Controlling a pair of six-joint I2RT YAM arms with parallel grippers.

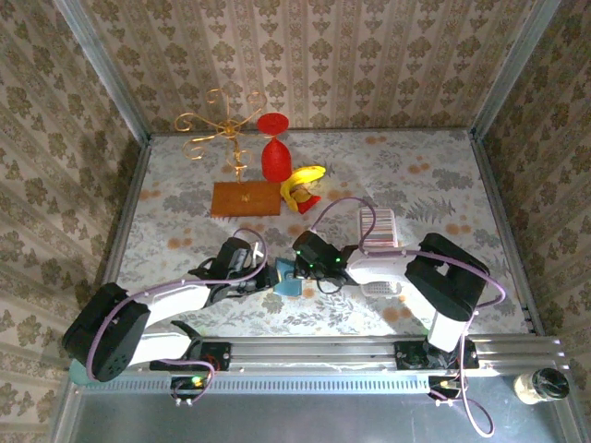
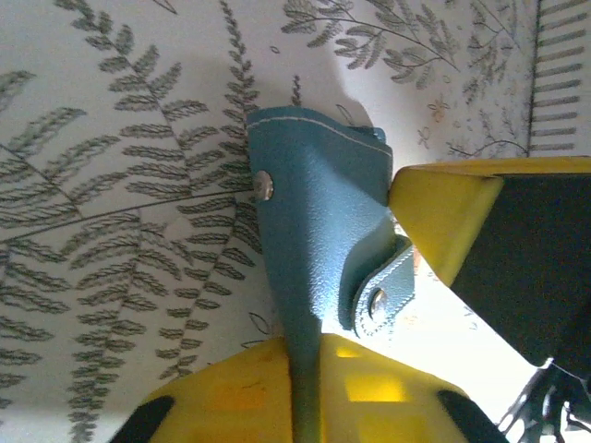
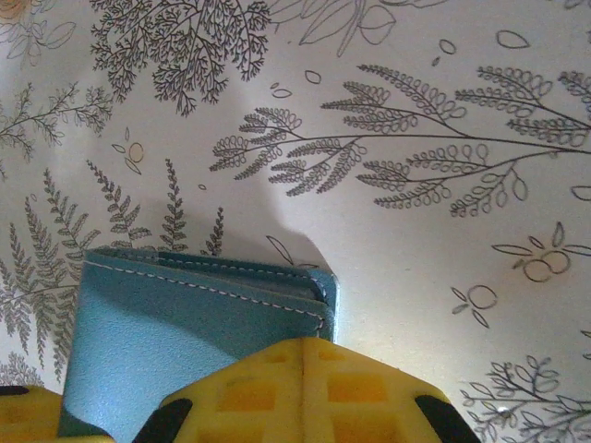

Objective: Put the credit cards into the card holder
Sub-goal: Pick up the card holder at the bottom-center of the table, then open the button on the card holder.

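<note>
Both hands pinch the teal pouch [image 1: 286, 279]: the left hand [image 2: 307, 392] at 9 o'clock, the right hand [image 3: 301, 383] pressed together on a corner. The card holder [image 1: 379, 224] is this pouch. If you pull unevenly, the corner grip may slip and spill any credit cards onto the desk [image 1: 443, 185].

My left arm [image 1: 175, 300] reaches toward 2 o'clock, left jaws clamped on a blue pouch [image 2: 314, 240]. My right arm [image 1: 379, 265] bends toward 9 o'clock, right jaws closed, just beside the left ones.
</note>
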